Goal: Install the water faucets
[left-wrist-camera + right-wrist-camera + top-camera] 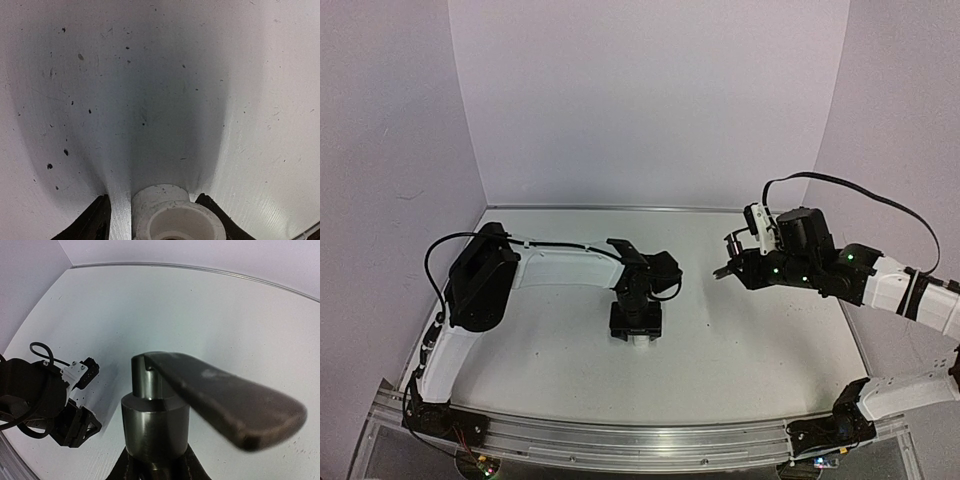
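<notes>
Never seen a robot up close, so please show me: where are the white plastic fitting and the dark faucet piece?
white plastic fitting [160, 196], left wrist view, on its outer wall.
dark faucet piece [155, 425], right wrist view, on its round body.

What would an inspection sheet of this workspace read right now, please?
Surface: white table, speckled and scuffed.
Job's things: white fitting stands on the table; dark faucet piece is held above it, well apart from the fitting.
Clutter: nothing seen.
Grippers: left gripper straddles the white fitting, with a gap on one side; right gripper is shut on the dark faucet piece.
Cables: black cable loops over the right arm; second cable runs along the left arm.
Surroundings: pale walls; metal rail at the near edge.
</notes>
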Action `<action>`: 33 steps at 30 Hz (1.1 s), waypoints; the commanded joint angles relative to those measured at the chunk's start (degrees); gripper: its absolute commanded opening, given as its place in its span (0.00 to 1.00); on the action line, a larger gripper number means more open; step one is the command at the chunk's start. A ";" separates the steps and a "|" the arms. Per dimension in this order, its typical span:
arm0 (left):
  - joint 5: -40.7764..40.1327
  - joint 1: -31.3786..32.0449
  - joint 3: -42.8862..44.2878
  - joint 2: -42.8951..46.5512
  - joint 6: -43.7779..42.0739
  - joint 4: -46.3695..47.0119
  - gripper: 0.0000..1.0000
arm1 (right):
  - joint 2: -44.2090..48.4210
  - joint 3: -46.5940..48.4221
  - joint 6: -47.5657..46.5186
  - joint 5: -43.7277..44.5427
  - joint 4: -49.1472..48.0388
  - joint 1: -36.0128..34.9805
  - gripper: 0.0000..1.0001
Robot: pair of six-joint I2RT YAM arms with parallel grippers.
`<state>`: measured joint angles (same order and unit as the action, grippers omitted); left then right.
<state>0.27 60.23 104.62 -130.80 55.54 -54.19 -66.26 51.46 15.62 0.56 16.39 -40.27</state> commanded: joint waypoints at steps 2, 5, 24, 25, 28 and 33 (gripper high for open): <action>-0.57 0.35 2.48 0.04 -0.48 -1.51 0.52 | 0.86 0.87 -0.51 -0.10 -3.47 -0.34 0.00; -1.32 0.40 2.28 0.87 -0.48 -1.46 0.46 | 0.78 0.69 -0.38 -0.91 -3.47 -0.36 0.00; 29.15 -14.16 -22.95 33.05 -30.53 33.65 0.00 | -2.01 -2.13 -7.01 -12.66 -15.59 -0.36 0.00; 33.47 -15.41 -24.02 34.45 -31.45 34.92 0.00 | -2.63 -1.83 -8.34 -13.47 -16.66 -0.34 0.00; 45.20 -19.41 -25.41 37.98 -33.36 37.77 0.00 | -5.05 0.68 -12.79 -16.60 -18.53 -0.33 0.00; 61.66 -25.62 -26.32 42.29 -29.17 44.43 0.00 | -7.22 4.61 -20.51 -21.18 -24.59 -0.52 0.00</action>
<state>41.75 37.31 79.05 -93.17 25.36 -19.61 -72.89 50.48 3.54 -15.27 2.29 -40.29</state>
